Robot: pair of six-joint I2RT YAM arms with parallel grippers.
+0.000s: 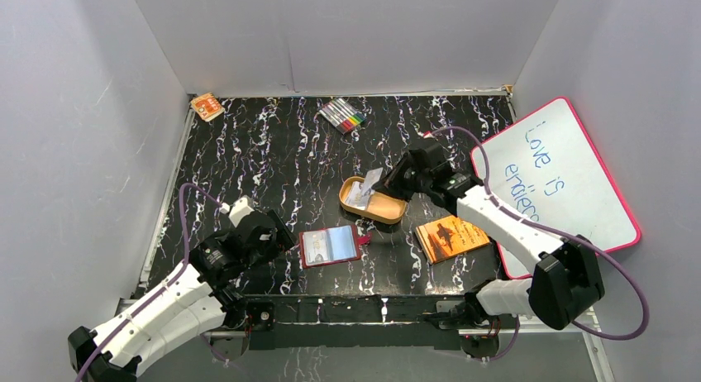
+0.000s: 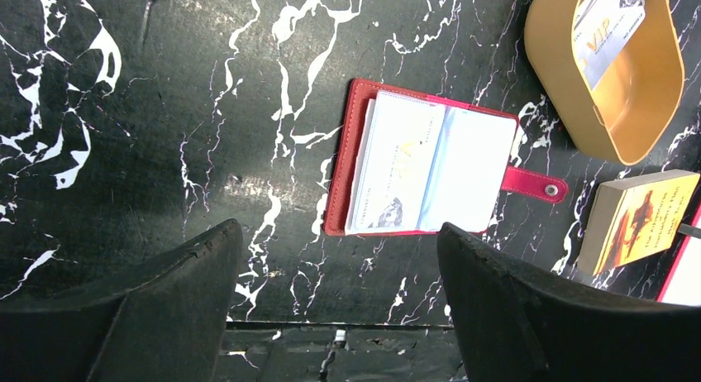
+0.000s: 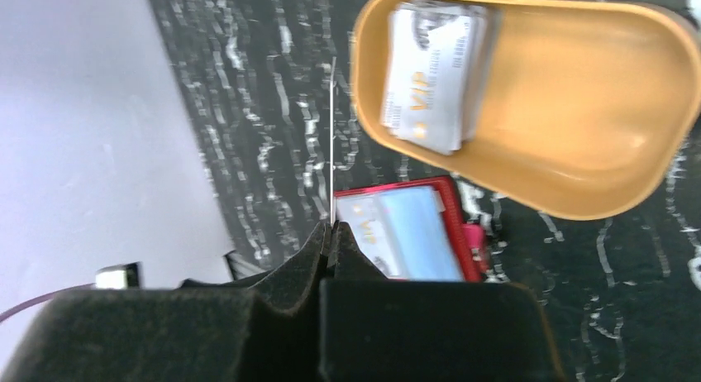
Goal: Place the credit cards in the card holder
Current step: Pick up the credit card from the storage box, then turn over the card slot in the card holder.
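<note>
The card holder lies open on the black marbled table, a red wallet with pale-blue sleeves and a card showing in the left sleeve. Its snap tab points right. An orange oval tray behind it holds credit cards. My right gripper hangs over the tray's far end, shut on one pale card, seen edge-on in the right wrist view. My left gripper stands open just left of the wallet, holding nothing.
An orange-brown book lies right of the wallet. A red-framed whiteboard leans at the right wall. A set of markers and a small orange box lie at the back. Grey walls enclose the table.
</note>
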